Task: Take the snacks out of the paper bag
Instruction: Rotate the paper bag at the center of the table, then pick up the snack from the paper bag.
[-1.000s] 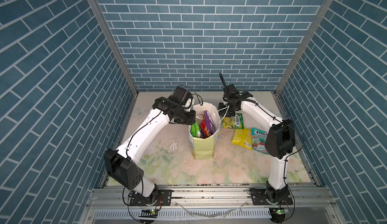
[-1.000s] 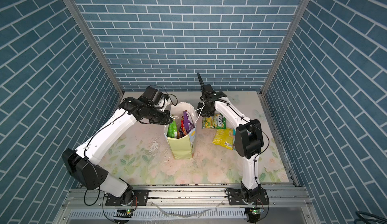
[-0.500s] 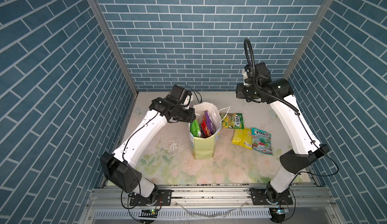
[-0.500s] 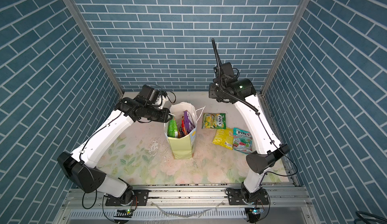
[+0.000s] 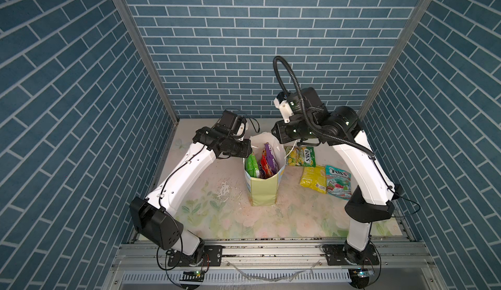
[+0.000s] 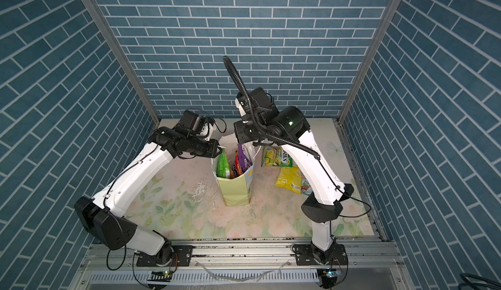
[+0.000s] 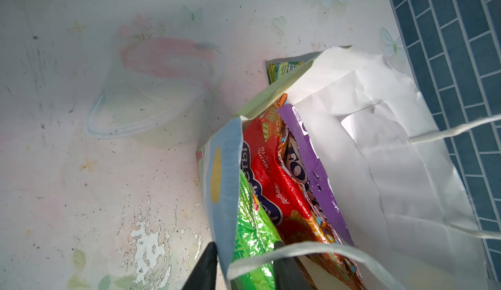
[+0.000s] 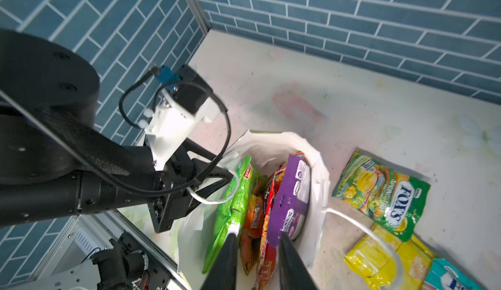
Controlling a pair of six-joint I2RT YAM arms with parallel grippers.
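The paper bag (image 5: 264, 191) stands upright mid-table, its mouth open. Snacks stand inside it: a green chips packet (image 8: 233, 202), an orange one (image 8: 253, 215), a red one (image 7: 273, 172) and a purple one (image 8: 290, 202). My left gripper (image 7: 244, 245) is open at the bag's left rim. One finger is outside the wall and one inside by the green packet, and a cord handle crosses them. My right gripper (image 8: 257, 235) hovers open just above the bag's mouth, holding nothing. Three snacks lie right of the bag: a green-yellow Fox's packet (image 5: 302, 157), a yellow packet (image 5: 313, 180) and a teal-white packet (image 5: 339, 183).
Blue brick walls (image 5: 244, 44) close in the table on three sides. The floral table cover has a worn white patch (image 5: 225, 191) left of the bag. A metal rail (image 5: 257, 250) runs along the front, carrying both arm bases.
My right arm lifted from the bag's right handle, swung up high, then came down over the bag's mouth. The left arm stayed at the bag's rim.
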